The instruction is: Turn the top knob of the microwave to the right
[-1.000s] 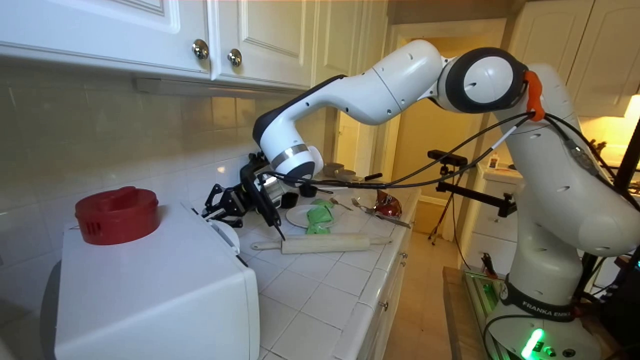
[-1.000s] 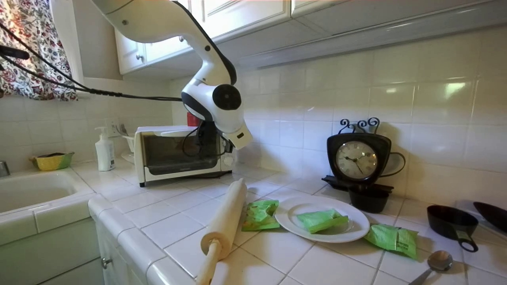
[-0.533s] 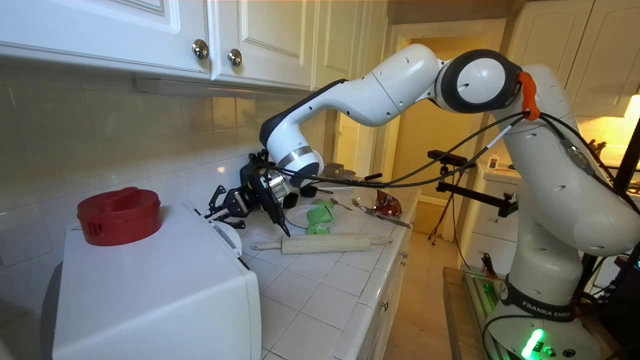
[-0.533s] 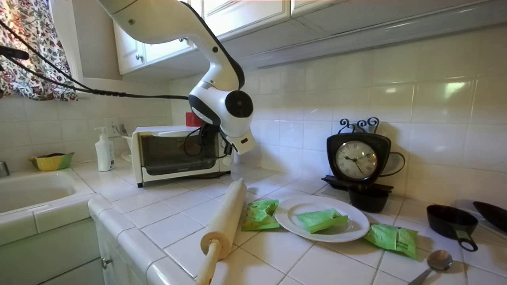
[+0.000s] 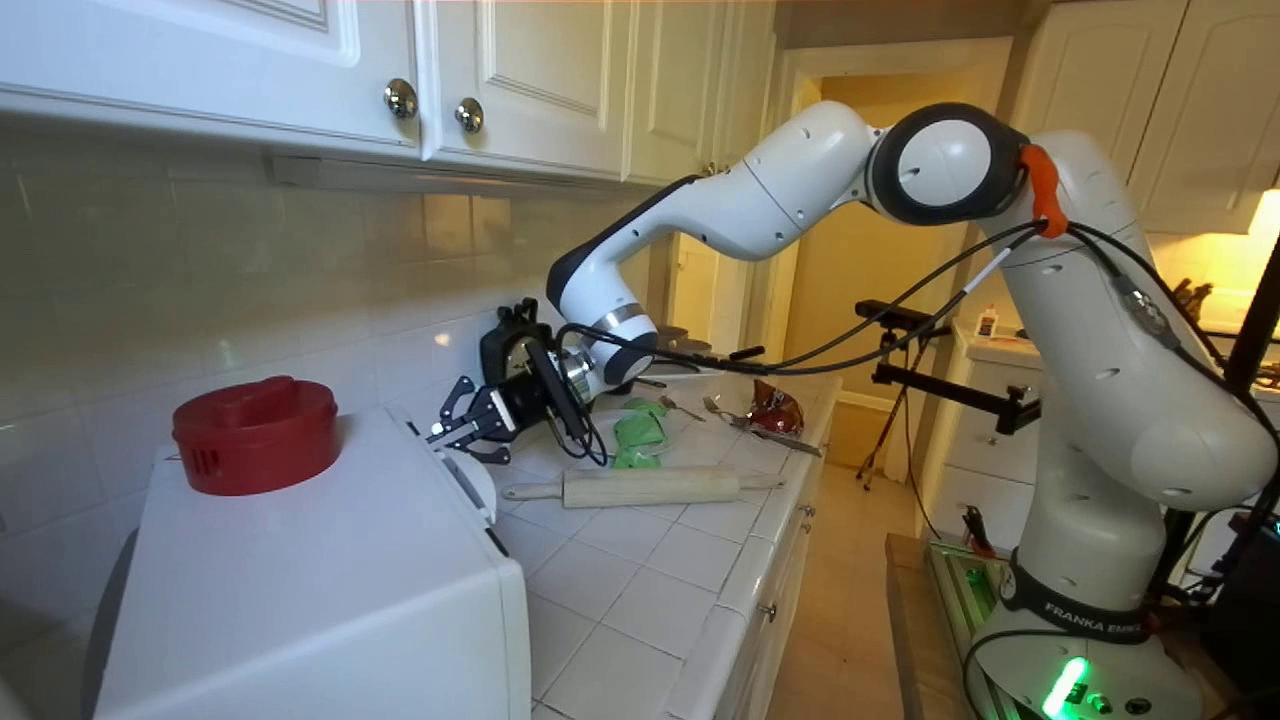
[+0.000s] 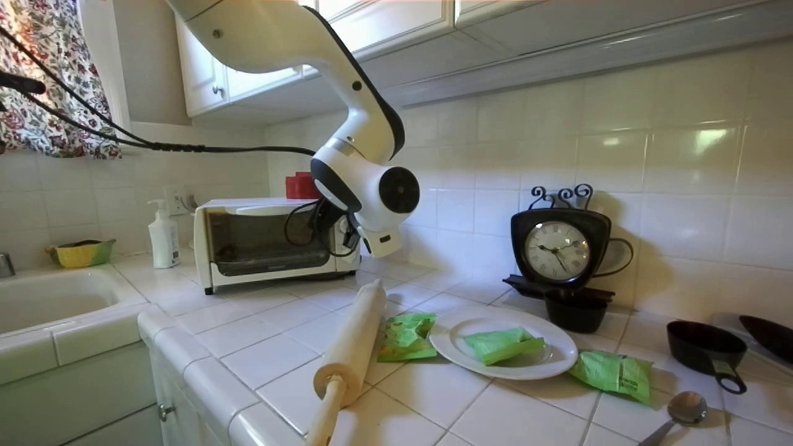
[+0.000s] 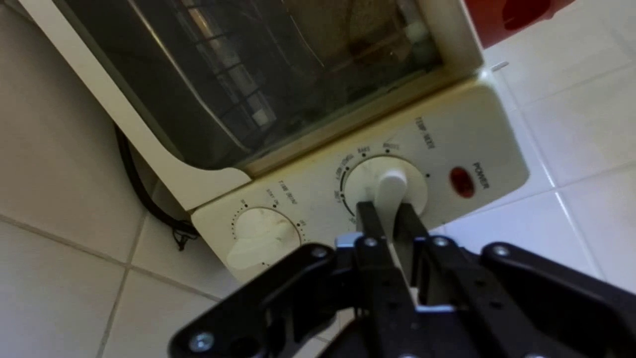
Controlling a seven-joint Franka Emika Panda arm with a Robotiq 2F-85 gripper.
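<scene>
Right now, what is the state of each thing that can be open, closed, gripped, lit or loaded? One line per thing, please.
Black two-fingered gripper: closed on the white top knob.
White top knob: gripped; setting unclear.
White lower knob: not gripped.
White box-shaped toaster oven: dark glass door closed.
Red oval POWER light: apparently unlit.
White panelled wall cabinets: doors closed.
White round plate: holding one green packet.
Long green base light: lit.

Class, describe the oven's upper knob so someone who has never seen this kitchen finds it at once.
Start at the white countertop oven with the round red container on top. Beside its glass door runs the control panel. Unlike the lower knob, the upper knob sits beside the red POWER light, and the jaws flank its raised grip.
</scene>
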